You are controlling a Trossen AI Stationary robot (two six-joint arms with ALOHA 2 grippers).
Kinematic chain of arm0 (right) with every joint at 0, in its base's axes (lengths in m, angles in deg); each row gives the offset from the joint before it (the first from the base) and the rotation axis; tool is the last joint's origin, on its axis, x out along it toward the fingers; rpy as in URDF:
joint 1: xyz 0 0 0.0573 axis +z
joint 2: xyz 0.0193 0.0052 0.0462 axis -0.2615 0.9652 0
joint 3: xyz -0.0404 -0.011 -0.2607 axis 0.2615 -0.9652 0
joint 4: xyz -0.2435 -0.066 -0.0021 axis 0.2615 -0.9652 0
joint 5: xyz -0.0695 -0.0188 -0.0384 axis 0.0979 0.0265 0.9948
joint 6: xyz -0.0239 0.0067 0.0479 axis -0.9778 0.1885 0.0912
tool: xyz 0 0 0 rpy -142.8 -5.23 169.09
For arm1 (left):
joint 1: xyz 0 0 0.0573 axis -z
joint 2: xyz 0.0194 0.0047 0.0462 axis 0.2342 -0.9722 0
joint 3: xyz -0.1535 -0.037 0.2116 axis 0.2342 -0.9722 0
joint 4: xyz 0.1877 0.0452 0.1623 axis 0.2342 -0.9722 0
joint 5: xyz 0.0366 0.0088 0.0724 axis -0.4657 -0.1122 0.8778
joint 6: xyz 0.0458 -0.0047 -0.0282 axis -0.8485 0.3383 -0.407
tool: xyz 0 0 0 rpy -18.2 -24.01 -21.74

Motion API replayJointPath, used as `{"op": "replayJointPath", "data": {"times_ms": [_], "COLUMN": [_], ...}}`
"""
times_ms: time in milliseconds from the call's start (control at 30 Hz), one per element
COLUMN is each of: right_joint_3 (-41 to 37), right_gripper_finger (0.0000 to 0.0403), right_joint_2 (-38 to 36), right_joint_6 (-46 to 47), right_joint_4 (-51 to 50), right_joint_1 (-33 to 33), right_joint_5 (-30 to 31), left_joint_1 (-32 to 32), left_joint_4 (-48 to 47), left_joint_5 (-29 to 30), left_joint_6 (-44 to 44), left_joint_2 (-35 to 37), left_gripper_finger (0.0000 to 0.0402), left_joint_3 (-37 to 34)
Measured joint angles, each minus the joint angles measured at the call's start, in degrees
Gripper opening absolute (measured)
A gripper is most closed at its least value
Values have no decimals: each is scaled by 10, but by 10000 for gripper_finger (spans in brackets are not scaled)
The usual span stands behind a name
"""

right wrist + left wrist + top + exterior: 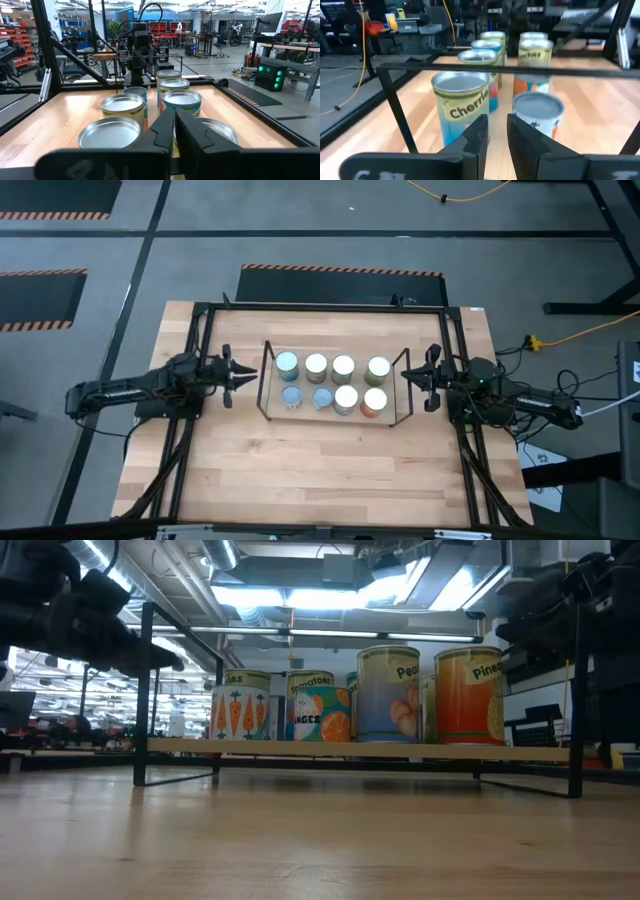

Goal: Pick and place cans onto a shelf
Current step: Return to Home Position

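Pale wooden table [330, 470] fills the middle of the high view. At centre left, the left gripper [242, 377] hovers just outside the wire shelf [264, 392], its jaws a narrow gap apart. Eight cans [344, 366] stand on the shelf at frame centre, in two rows of four. At centre right, the right gripper [408, 377] faces the shelf's other end, jaws pressed together on nothing.

Wooden table [300, 480] carries the wire shelf [320, 750], holding eight cans [343, 366]
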Motion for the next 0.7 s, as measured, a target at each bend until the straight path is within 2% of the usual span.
{"op": "replayJointPath", "data": {"times_ms": [167,700], "right_joint_3": [0,-1], "right_gripper_finger": [23,23], "right_joint_2": [0,0], "right_joint_6": [0,-1], "right_joint_4": [0,0], "right_joint_1": [0,0], "right_joint_5": [0,0], "left_joint_1": [0,0], "left_joint_4": [-1,-2], "left_joint_5": [0,-3], "left_joint_6": [-39,-31], "left_joint_2": [-2,-2], "left_gripper_finger": [66,66], "left_joint_3": [0,0]}}
